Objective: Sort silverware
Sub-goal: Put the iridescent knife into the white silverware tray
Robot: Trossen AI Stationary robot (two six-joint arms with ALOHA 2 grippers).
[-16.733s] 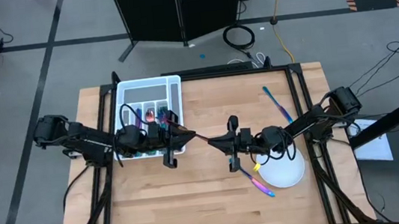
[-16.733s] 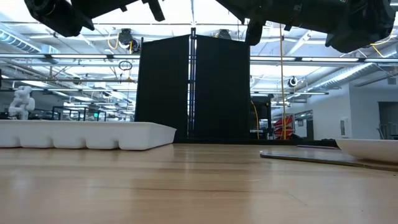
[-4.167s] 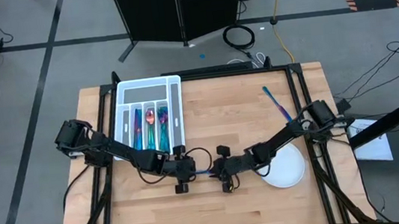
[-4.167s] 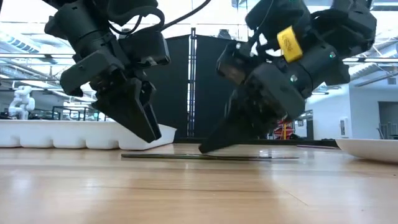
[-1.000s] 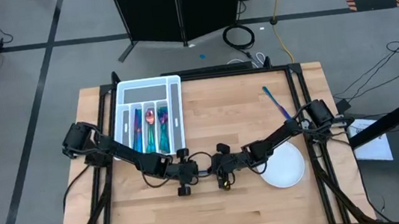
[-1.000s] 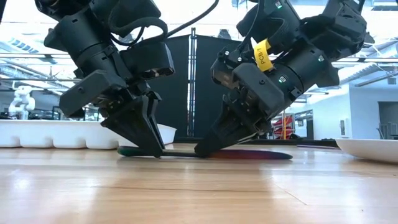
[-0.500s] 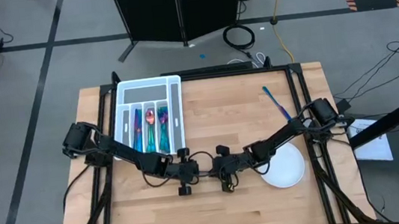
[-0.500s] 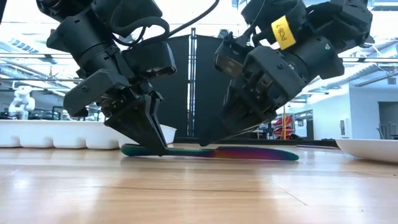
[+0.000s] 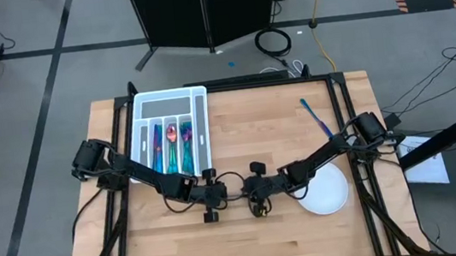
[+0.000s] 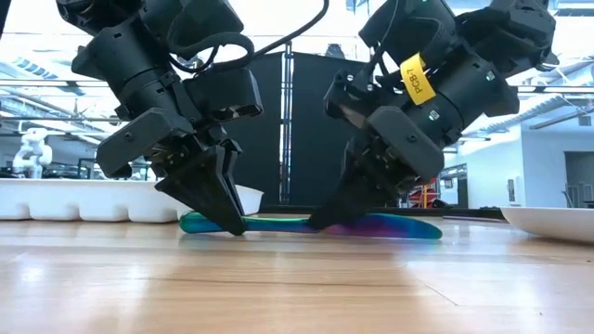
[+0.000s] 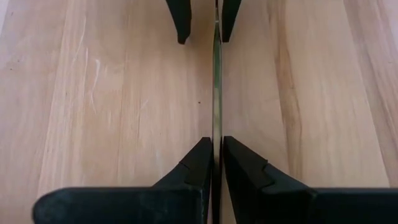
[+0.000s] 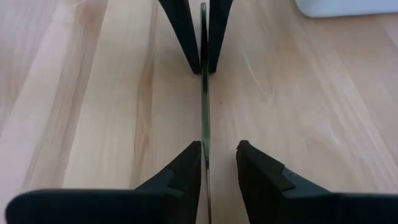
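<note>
An iridescent knife of the silverware stands on its long edge at the table's middle, running left to right. My left gripper is shut on it near its left end. My right gripper faces it from the right. Its fingers are spread, one on each side of the knife. Several more pieces lie in the white tray. Another piece lies flat at the far right. My left gripper pinches the knife's two flat faces between its fingers, near the knife's left end. The fingers slant down from the table's left and lie along the knife. The knife stays on edge, level and low; whether it rests on the table I cannot tell. My right gripper has one finger close against the knife's face; whether it touches I cannot tell. The other finger stands clear of it.
A round white plate sits at the right, just in front of my right arm. The tray stands at the far left. Bare wood lies along the near edge.
My right gripper has opened, its fingers spreading away from the knife. The knife stays in my left gripper. It now shows its broad face in the low view, where before it showed as a thin line.
</note>
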